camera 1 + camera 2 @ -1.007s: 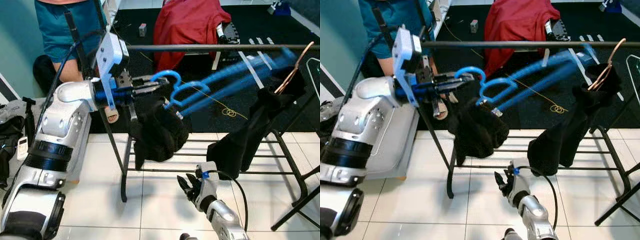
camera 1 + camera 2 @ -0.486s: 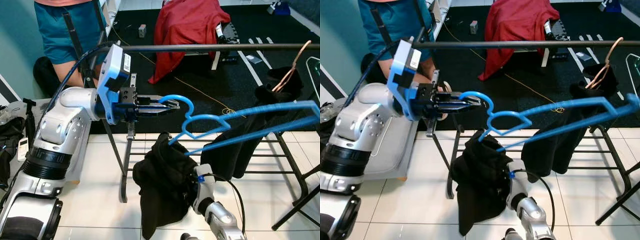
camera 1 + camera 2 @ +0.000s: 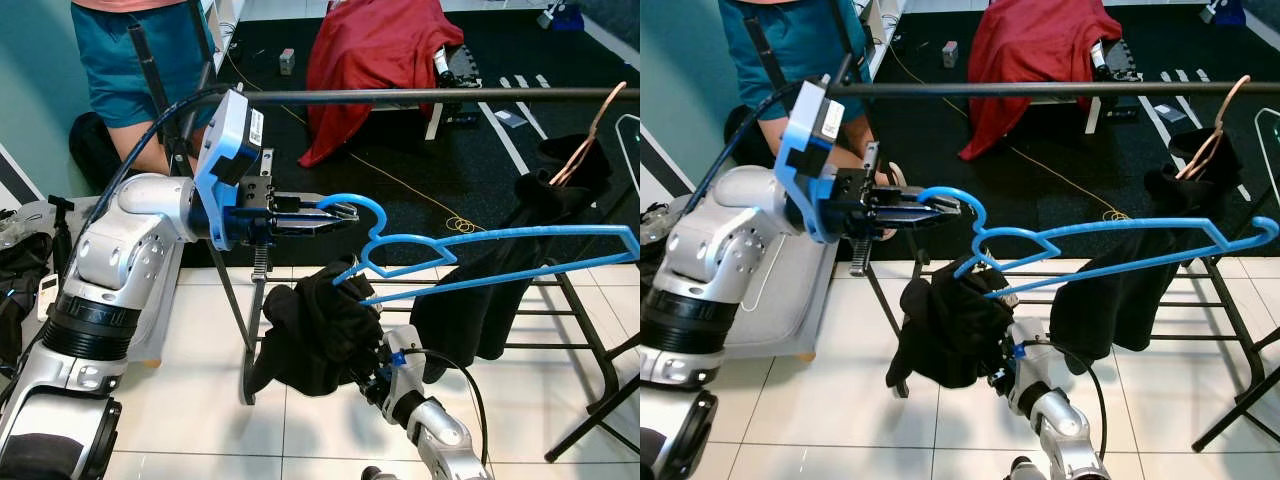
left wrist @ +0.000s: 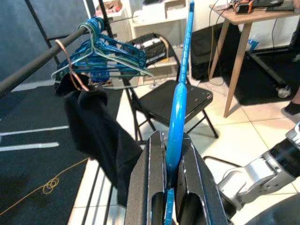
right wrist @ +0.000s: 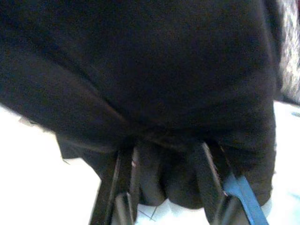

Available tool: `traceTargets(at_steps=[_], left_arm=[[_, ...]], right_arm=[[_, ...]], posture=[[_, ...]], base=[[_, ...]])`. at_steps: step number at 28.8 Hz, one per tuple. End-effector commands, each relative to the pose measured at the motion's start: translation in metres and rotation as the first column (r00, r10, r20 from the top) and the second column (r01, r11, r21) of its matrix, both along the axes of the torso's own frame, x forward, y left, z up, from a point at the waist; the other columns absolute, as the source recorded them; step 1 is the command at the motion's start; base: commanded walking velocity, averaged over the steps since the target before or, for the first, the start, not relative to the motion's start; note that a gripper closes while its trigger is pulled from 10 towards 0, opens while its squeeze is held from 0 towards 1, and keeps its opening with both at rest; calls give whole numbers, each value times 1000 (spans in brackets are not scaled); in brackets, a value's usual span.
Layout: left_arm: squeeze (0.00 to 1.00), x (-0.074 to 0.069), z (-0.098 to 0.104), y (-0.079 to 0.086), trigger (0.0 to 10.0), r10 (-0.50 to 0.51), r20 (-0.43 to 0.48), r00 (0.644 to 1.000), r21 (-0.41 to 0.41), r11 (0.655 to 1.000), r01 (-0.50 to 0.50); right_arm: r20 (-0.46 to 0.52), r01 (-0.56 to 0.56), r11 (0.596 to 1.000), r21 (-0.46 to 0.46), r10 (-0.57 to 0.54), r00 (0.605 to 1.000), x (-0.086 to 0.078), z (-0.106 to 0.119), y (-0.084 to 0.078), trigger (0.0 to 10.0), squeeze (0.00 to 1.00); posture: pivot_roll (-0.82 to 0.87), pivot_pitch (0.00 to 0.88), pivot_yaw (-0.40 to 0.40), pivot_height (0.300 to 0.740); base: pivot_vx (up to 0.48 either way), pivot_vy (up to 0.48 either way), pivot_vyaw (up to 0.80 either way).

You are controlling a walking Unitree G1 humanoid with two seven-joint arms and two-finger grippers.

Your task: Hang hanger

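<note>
Left gripper (image 3: 340, 212) jaws clamped on blue hanger (image 3: 480, 262) hook; right gripper (image 5: 168, 187) jaws open at black garment (image 3: 315, 335).

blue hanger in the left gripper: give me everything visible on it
The blue hanger looks like thin moulded plastic: a curved hook, a notched neck and a long triangular frame. The left gripper is shut on its hook, holding it roughly level below the rail, frame pointing to the robot's right. It is not on the rail. A bunched black garment hangs at its near shoulder, and the right gripper is at that cloth from below. Its far end passes in front of another hanging dark garment.
</note>
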State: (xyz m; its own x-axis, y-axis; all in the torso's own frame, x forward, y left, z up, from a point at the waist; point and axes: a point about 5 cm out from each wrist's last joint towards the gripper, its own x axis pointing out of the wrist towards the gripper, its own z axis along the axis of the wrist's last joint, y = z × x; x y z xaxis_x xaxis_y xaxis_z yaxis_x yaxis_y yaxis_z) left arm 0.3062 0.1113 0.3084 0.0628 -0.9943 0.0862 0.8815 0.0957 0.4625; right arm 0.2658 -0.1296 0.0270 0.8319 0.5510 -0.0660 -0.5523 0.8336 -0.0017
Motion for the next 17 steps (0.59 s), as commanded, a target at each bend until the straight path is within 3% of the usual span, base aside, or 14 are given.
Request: traceTargets(at_steps=[1,9,10,12,17], left_arm=[[0,4,2,3,0,53,32,998,14,998,-54],[0,8,2,4,0,102,48,994,6,995,-102],[0,10,2,5,0,117,49,992,3,993,-117],[0,10,2,6,0,123,50,991,3,992,-124],[0,12,1,6,0,132,50,990,4,991,-132]], right_arm=[[135,-77,997,-4,77,988,-7,12,5,10000,1000],[188,-82,997,-6,82,979,-18,14,3,10000,1000],[252,-81,997,-19,83,964,-23,20,1,10000,1000],[277,-75,997,-26,79,958,-26,23,0,10000,1000],[293,-41,998,-47,53,955,-30,24,-5,10000,1000]], posture=[[-35,172,73,740],[-35,176,72,740],[-33,178,71,740],[-33,179,71,740],[-37,179,73,740]], base=[[0,0,0],[0,0,0],[0,0,0],[0,0,0],[0,0,0]])
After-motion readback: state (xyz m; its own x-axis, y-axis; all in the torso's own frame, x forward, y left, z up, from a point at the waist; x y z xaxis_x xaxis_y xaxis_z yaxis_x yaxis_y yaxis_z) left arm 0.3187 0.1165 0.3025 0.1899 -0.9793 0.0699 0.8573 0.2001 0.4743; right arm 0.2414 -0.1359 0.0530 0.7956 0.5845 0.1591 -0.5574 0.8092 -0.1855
